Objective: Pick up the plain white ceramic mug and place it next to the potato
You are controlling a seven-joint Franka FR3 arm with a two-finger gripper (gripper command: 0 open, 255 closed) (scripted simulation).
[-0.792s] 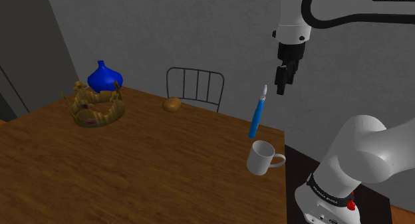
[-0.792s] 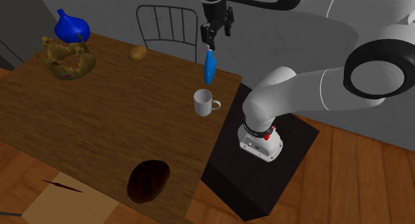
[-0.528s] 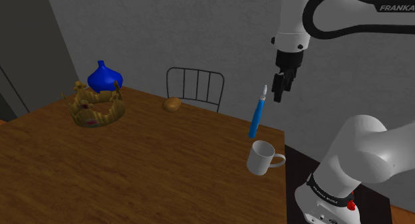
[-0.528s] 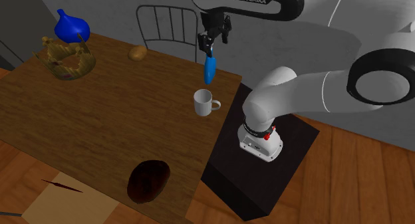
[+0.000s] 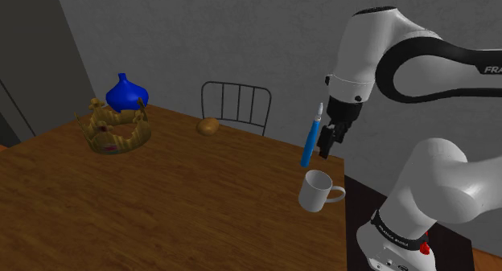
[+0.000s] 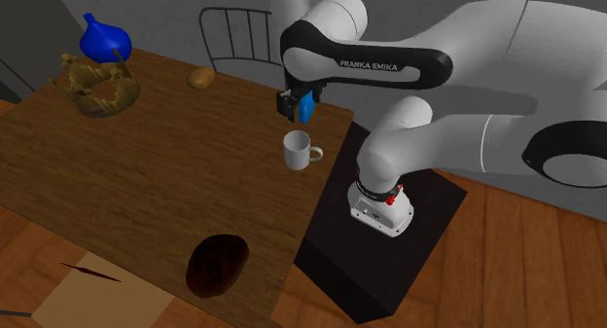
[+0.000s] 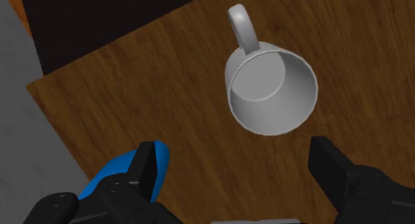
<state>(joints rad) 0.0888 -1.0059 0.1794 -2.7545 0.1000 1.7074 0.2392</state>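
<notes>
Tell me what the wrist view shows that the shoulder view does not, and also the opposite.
The wrist view adds a look straight down into the mug, to its bottom, and the fingers standing apart, not touching it. The shoulder view adds the potato, the blue vase and the golden crown on the table, with the chair behind it. Both share the white mug, the blue pen and the wooden table.
</notes>
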